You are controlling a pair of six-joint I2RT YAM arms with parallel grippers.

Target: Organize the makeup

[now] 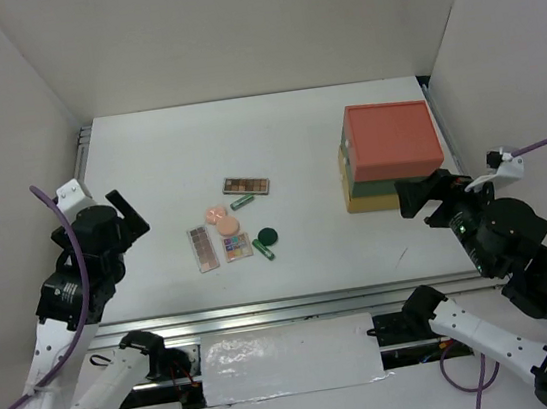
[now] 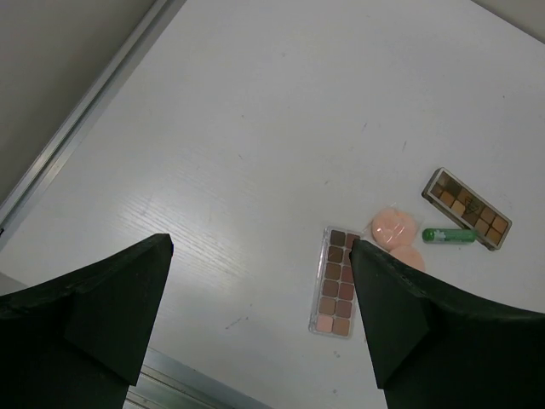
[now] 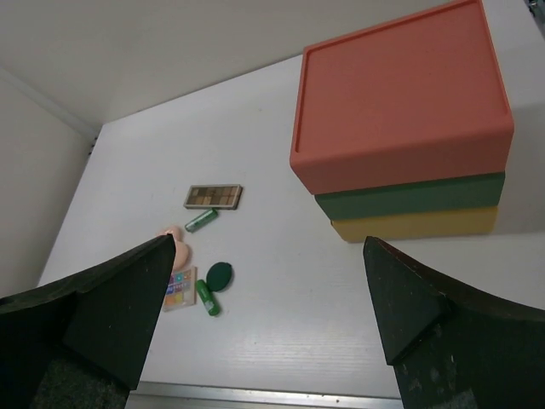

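Note:
The makeup lies in a loose cluster left of centre: a long brown palette (image 1: 247, 185), a green tube (image 1: 243, 201), two peach compacts (image 1: 215, 214), a second long palette (image 1: 204, 248), a small multicoloured palette (image 1: 237, 247), a dark green disc (image 1: 266, 235) and another green tube (image 1: 263, 250). My left gripper (image 1: 129, 218) is open and empty, above the table left of the cluster; its view (image 2: 260, 247) shows the near palette (image 2: 335, 281). My right gripper (image 1: 419, 195) is open and empty in front of the drawer box, its view (image 3: 269, 243) showing the disc (image 3: 219, 274).
A large drawer box (image 1: 390, 154) with red, green and yellow layers stands at the right and fills the top of the right wrist view (image 3: 400, 119). White walls enclose the table. A metal rail (image 1: 267, 311) runs along the near edge.

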